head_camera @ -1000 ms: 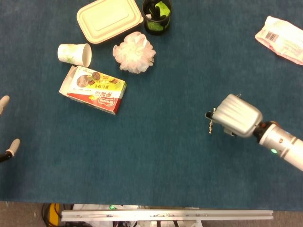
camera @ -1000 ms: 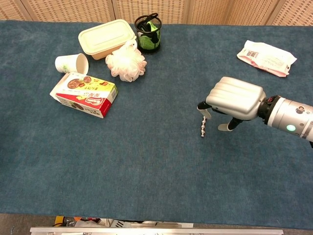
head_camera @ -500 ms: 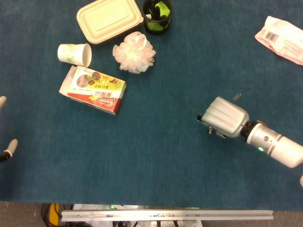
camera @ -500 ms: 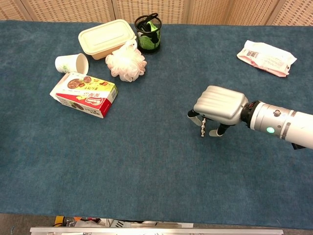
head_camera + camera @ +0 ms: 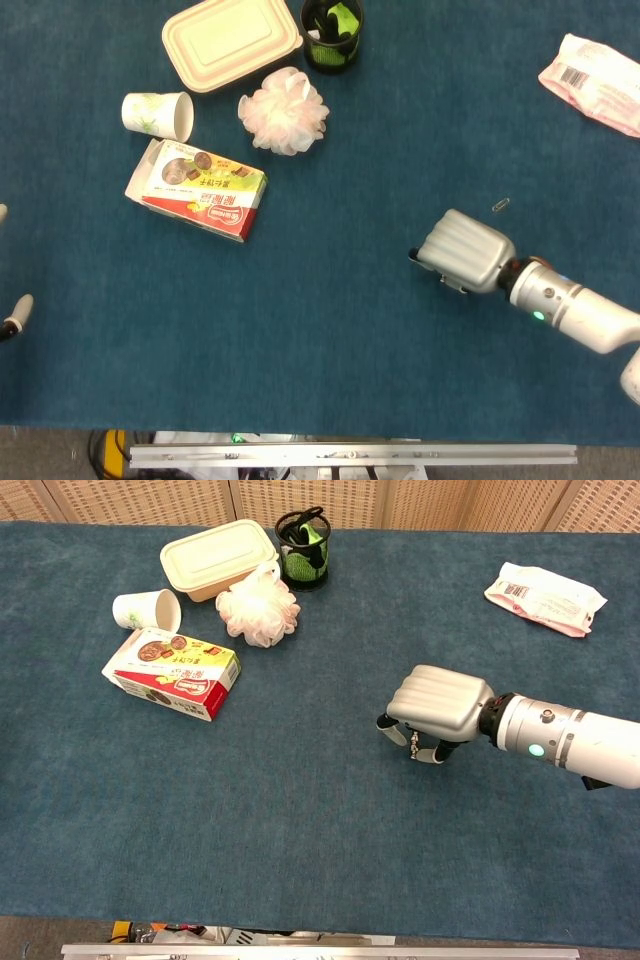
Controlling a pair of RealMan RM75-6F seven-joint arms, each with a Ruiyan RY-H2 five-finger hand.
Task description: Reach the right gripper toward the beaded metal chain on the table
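Note:
The beaded metal chain (image 5: 414, 746) is a short silver strand lying on the blue table cloth; only a small piece shows in the chest view, between the downturned fingers of my right hand (image 5: 438, 702). In the head view my right hand (image 5: 465, 252) covers the chain completely. The hand hovers palm-down right over it, fingers apart on either side, and I see no grip on it. At the left edge of the head view, only two spread fingertips of my left hand (image 5: 16, 311) show, holding nothing.
A paper clip (image 5: 499, 206) lies just behind the right hand. A pink packet (image 5: 592, 80) sits at the far right. Far left hold a snack box (image 5: 198, 188), paper cup (image 5: 158, 113), lidded food box (image 5: 231, 40), white bath pouf (image 5: 285, 110) and mesh cup (image 5: 333, 32).
My right hand has slid left and nearer, and lower, from beside the chain to directly over it, so the chain is now mostly covered. The left fingertips drifted slightly left.

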